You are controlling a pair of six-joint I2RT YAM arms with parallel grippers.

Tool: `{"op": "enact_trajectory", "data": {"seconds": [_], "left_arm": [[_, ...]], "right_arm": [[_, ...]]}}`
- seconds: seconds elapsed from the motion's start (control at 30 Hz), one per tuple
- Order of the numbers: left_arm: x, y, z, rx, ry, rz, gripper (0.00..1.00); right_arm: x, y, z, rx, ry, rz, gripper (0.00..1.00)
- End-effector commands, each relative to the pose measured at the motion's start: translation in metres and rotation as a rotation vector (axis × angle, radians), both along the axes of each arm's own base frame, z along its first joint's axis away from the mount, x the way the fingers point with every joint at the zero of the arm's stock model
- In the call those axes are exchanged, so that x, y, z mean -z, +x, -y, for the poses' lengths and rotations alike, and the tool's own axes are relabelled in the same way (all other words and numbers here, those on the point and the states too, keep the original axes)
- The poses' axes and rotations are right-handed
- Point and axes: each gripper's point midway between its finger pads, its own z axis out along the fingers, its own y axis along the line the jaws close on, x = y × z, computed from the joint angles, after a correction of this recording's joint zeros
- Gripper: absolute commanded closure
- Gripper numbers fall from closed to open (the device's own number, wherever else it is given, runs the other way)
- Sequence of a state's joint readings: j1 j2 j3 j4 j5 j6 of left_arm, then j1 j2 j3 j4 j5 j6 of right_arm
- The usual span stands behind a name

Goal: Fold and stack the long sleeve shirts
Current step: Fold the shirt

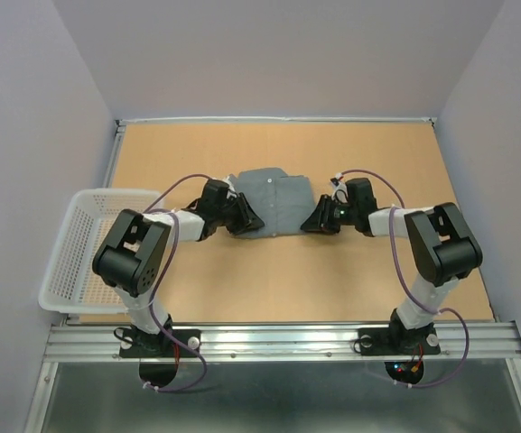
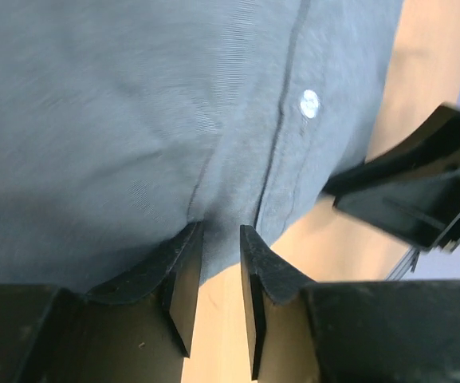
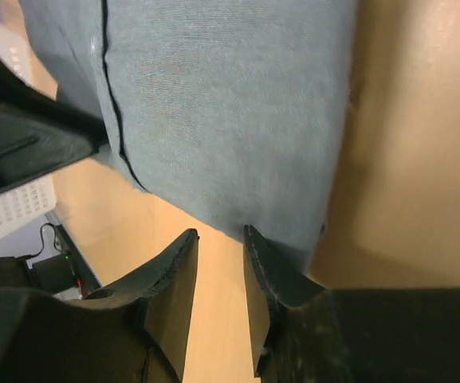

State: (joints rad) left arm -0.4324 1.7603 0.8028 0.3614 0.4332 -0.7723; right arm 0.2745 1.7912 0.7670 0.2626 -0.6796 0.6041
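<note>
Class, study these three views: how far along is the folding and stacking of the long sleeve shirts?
Partly done: the grey shirt lies as a compact folded rectangle, collar at the far side. In hand: the left gripper and right gripper sit at its near edge, jaws narrowly apart; a grip cannot be confirmed. Left: perhaps a last fold, then stacking; only one shirt shows.

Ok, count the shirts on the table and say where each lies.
1. The grey shirt lies central on the table, right of the white basket; another could be hidden beneath it.
</note>
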Motion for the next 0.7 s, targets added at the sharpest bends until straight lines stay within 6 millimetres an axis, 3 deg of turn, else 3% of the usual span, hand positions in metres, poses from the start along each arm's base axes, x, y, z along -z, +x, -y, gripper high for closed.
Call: {"op": "enact_trajectory", "data": {"seconds": [0.0,0.07,0.1,0.2,0.33,0.37,0.4,0.57,0.63,0.67], "left_arm": [[-0.031,-0.011,-0.003,0.0,0.046,0.057,0.55],[-0.057,0.0,-0.001,-0.017,0.03,0.12,0.48],[-0.082,0.01,0.001,-0.031,0.008,0.179,0.46],[-0.118,0.03,0.0,-0.088,-0.009,0.272,0.4],[-0.145,0.06,-0.003,-0.183,-0.098,0.336,0.34],[-0.138,0.067,-0.004,-0.196,-0.097,0.322,0.34],[-0.143,0.076,-0.003,-0.204,-0.107,0.336,0.34],[-0.125,0.095,-0.009,-0.225,-0.07,0.297,0.4],[-0.124,0.09,-0.018,-0.226,-0.025,0.313,0.36],[-0.13,0.092,-0.031,-0.259,0.026,0.357,0.27]], "right_arm": [[-0.043,0.025,0.009,0.038,-0.044,0.097,0.63],[-0.073,0.036,0.004,0.061,0.0,0.139,0.6],[-0.093,0.048,0.002,0.075,0.02,0.177,0.59],[-0.128,0.071,-0.003,0.153,0.097,0.238,0.52],[-0.163,0.101,-0.018,0.208,0.276,0.302,0.44],[-0.171,0.109,-0.021,0.222,0.314,0.319,0.44],[-0.169,0.115,-0.024,0.229,0.322,0.318,0.44],[-0.163,0.144,-0.031,0.237,0.319,0.337,0.44],[-0.158,0.143,-0.031,0.226,0.297,0.334,0.43],[-0.151,0.14,-0.03,0.208,0.266,0.332,0.43]]}}
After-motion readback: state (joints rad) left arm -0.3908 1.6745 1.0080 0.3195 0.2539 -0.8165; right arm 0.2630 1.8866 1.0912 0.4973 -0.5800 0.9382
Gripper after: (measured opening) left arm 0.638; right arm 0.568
